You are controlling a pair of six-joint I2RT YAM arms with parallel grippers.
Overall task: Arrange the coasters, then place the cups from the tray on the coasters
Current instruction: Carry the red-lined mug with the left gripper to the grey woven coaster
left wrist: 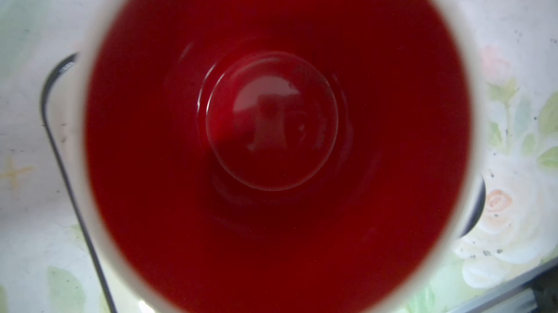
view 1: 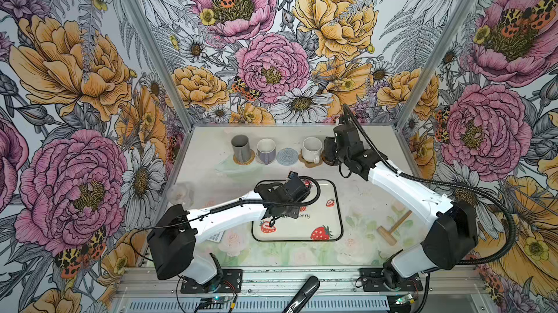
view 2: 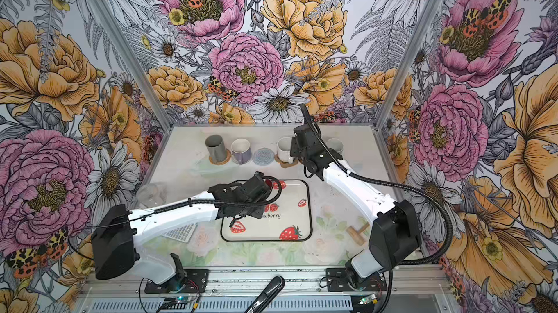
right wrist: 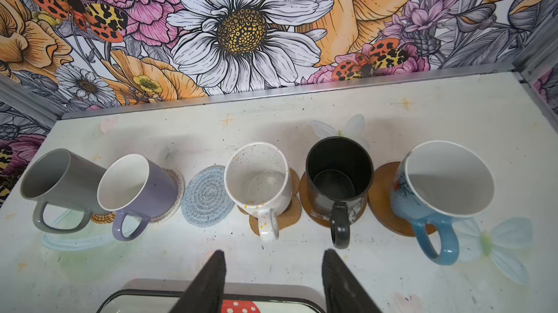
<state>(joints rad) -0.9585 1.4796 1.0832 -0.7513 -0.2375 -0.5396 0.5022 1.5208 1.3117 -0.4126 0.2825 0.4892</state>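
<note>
The white cup with red inside fills the left wrist view, with the tray's black rim below it. My left gripper is shut on this cup over the tray; its fingers are hidden. Along the back stand the grey cup on the tan rattan coaster, the lavender cup, the bare grey-blue coaster, the speckled cup on the paw coaster, the black cup and the light blue cup on brown discs. My right gripper hangs open and empty before the black cup.
A clear glass beaker stands left of the tray. A wooden mallet lies to the tray's right. A white card lies under the left arm. A black handle rests on the front rail. Flowered walls close in three sides.
</note>
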